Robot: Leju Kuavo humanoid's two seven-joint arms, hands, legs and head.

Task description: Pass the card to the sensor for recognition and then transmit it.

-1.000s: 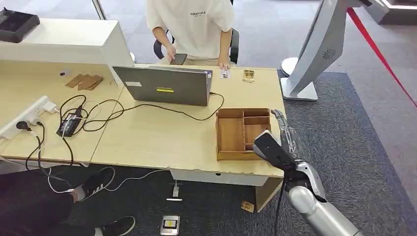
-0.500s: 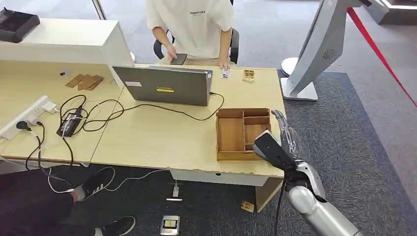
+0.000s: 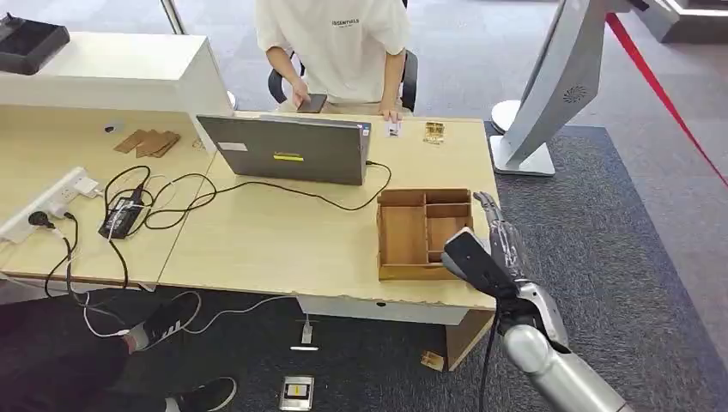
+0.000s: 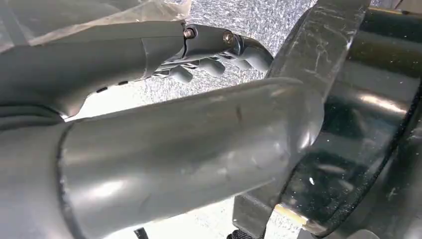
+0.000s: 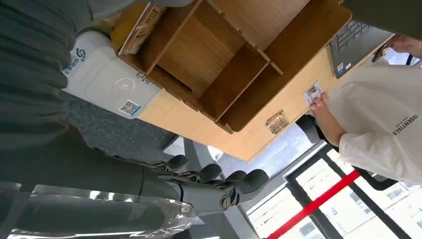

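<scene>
A small white card (image 3: 393, 129) lies at the desk's far edge under the fingertips of a seated person (image 3: 343, 43); the right wrist view has the card (image 5: 312, 92) too. A white sensor pad (image 5: 107, 82) with a QR label sits against the wooden tray (image 5: 209, 64). My right hand (image 3: 500, 232) hovers with straight fingers just beyond the right edge of the tray (image 3: 403, 236), holding nothing; the right wrist view confirms the hand (image 5: 209, 186) is empty. My left hand (image 4: 199, 50) hangs low over grey carpet, fingers loosely apart and empty.
An open laptop (image 3: 288, 150) stands mid-desk with a cable (image 3: 257, 184) trailing across the top. A gold clip (image 3: 434, 131) lies near the card. A power strip (image 3: 47, 202) sits at the left. A grey kiosk stand (image 3: 549, 94) rises on the right.
</scene>
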